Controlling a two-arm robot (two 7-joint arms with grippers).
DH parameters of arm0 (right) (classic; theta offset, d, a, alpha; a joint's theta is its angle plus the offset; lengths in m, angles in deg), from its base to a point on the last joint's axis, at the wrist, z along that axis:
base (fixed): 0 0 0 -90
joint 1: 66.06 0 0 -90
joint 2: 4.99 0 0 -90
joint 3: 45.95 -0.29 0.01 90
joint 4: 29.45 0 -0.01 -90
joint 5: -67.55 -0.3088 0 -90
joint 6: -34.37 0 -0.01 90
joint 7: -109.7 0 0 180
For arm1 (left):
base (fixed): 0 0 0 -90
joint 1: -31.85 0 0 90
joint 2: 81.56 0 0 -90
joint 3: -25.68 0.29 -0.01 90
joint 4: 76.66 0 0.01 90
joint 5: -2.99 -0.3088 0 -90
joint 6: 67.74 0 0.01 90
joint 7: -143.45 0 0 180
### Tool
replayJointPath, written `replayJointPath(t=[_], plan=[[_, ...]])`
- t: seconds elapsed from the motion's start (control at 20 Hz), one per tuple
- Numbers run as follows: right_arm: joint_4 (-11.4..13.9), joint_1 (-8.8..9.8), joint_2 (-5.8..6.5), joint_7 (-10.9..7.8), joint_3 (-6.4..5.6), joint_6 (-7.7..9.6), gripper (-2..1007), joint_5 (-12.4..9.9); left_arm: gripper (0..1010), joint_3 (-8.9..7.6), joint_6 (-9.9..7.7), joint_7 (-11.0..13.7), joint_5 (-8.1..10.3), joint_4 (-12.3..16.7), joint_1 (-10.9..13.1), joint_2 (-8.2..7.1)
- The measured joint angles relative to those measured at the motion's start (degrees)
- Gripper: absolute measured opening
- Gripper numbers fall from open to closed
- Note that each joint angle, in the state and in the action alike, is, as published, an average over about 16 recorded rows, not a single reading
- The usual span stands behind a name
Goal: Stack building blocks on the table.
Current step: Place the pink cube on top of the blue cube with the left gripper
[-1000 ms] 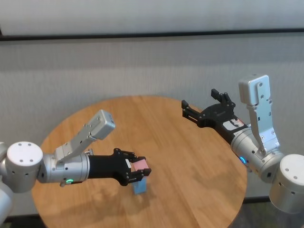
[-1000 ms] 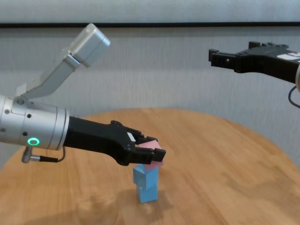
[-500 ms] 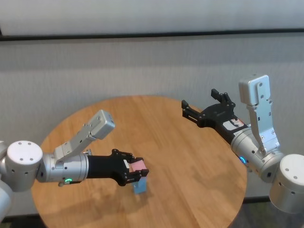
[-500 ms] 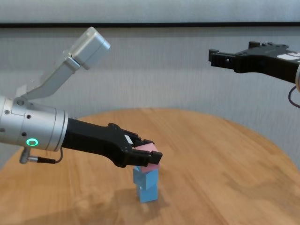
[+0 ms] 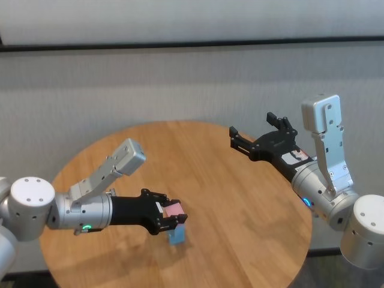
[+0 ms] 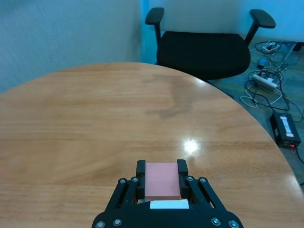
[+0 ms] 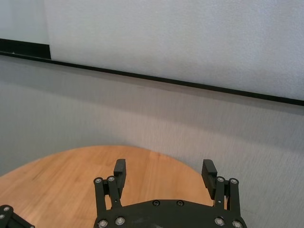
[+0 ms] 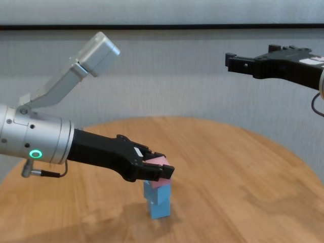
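The left end effector [image 8: 161,171] reaches in low over the round wooden bench [image 8: 243,172], its black fingers [image 6: 140,172] clamped on opposite sides of the pale pink block [image 8: 161,164]. In the left wrist view the pink block [image 6: 163,181] sits squarely between the two pads, its top face exposed.

The pink block is positioned directly above a column of two light blue blocks. The upper blue block [image 8: 158,192] is turned slightly relative to the lower blue block [image 8: 160,209], which rests on the bench surface. In the chest view the pink block appears to meet the top of the upper blue block; whether it rests fully on it cannot be told, because the fingers hide the joint. In the head view, the column [image 5: 176,235] stands near the middle of the bench [image 5: 240,198] from left to right, and only part of the blue shows below the left end effector [image 5: 174,217].

The right end effector [image 5: 256,133] is held high above the far-right side of the bench, well apart from the column. Its fingers [image 7: 209,173] are spread wide with nothing between them.

An office chair [image 6: 203,47] and floor cables [image 6: 270,80] are visible beyond the bench edge.
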Motion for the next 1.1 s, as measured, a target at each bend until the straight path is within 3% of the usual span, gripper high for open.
replayJointPath(t=[0.6, 1.1], plan=[[0.0, 0.00, 0.00, 0.00, 0.00, 0.00, 1004, 0.0, 420, 0.43, 0.18, 0.1, 0.43, -0.6, -0.4, 0.16], [0.0, 0.00, 0.00, 0.00, 0.00, 0.00, 1005, 0.0, 660, 0.29, 0.26, -0.1, 0.38, -0.4, -0.2, 0.09]])
